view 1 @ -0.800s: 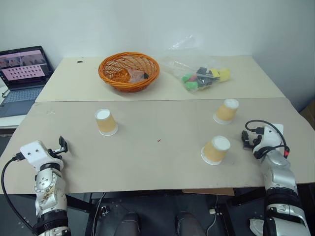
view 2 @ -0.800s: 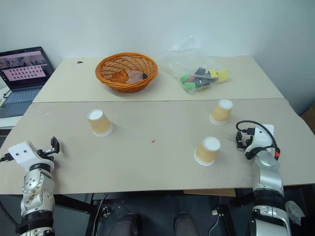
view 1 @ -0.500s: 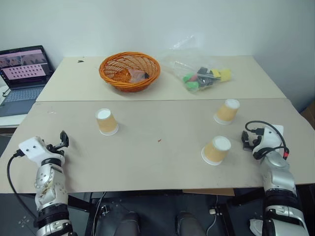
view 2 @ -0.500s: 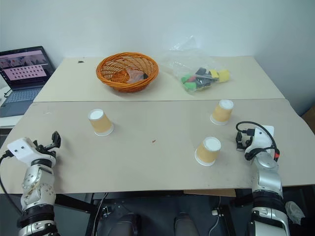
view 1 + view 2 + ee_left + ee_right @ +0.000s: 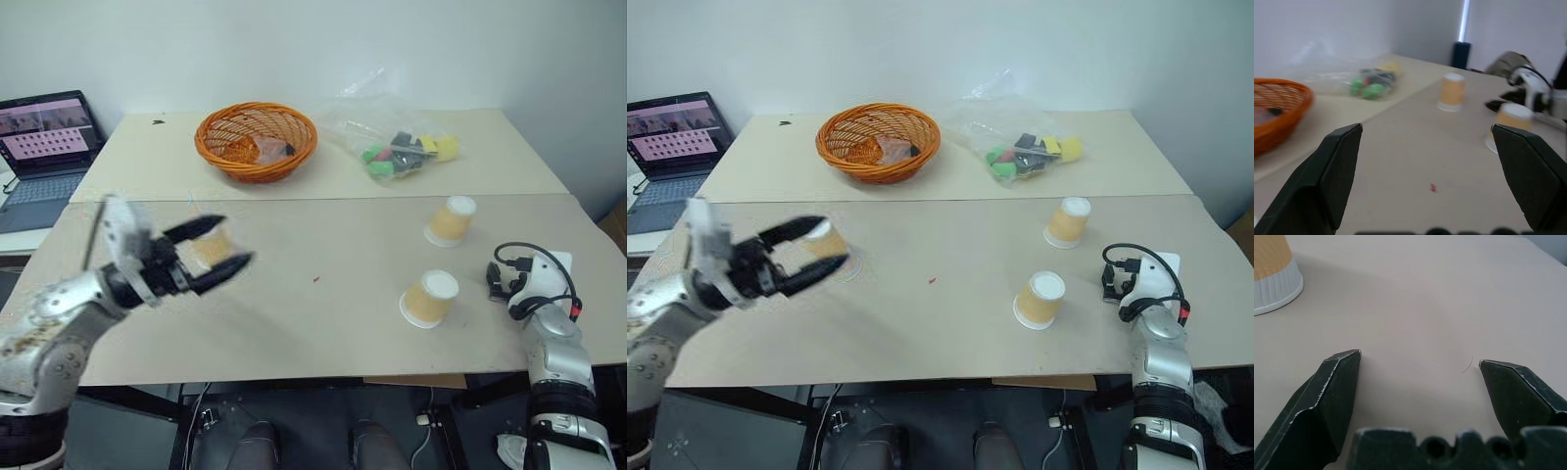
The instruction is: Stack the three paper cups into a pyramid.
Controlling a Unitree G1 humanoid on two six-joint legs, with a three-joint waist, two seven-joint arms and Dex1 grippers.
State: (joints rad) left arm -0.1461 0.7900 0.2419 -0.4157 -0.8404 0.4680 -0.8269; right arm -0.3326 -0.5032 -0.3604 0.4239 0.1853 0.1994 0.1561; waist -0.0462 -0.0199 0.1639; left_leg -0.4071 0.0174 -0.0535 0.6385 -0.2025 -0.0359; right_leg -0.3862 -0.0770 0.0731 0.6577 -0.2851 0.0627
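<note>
Since all three paper cups stand upside down and apart on the desk (image 5: 323, 323), nothing is stacked yet. One cup (image 5: 208, 251) is seen between the wide-spread fingers of the left hand (image 5: 217, 247), apparently w/o contact; two others (image 5: 450, 220) (image 5: 429, 298) sit near the right hand (image 5: 1418, 360), also spread wide & empty. Cups are judged very light, thin-walled, easily crushed or tipped; a gentle mid-wall pinch is advised, approx. halfway up.
</note>
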